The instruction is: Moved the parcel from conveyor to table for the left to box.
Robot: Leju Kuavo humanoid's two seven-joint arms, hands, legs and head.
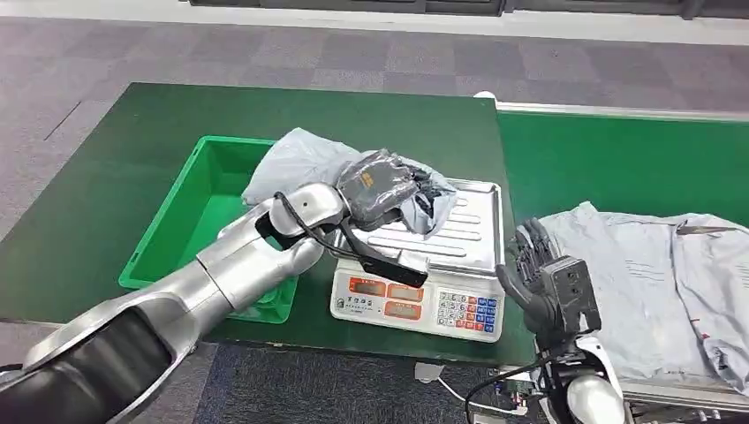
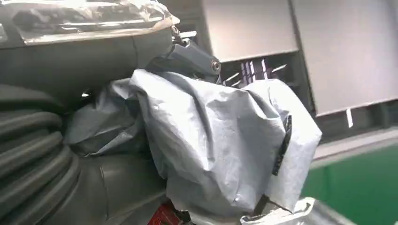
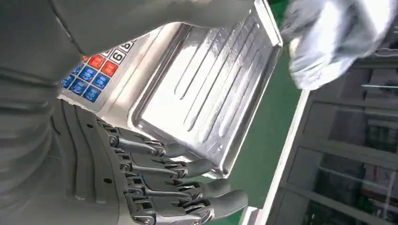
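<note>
My left hand [image 1: 382, 187] grips a crumpled grey plastic parcel [image 1: 305, 162], held above the far left part of the scale's steel pan [image 1: 464, 234]. The parcel's right end hangs over the pan and its left end reaches over the green box [image 1: 190, 225]. Close up, in the left wrist view, the parcel [image 2: 220, 145] bulges out past my fingers [image 2: 195, 56]. My right hand [image 1: 534, 269] hovers empty beside the scale's right edge, with its dark fingers [image 3: 187, 183] held straight and apart.
The scale's keypad and red display [image 1: 415, 305] face me at the table's [image 1: 106, 203] front edge. More grey parcels [image 1: 649, 283] lie on the green conveyor [image 1: 618, 159] at right. Grey carpet floor lies beyond.
</note>
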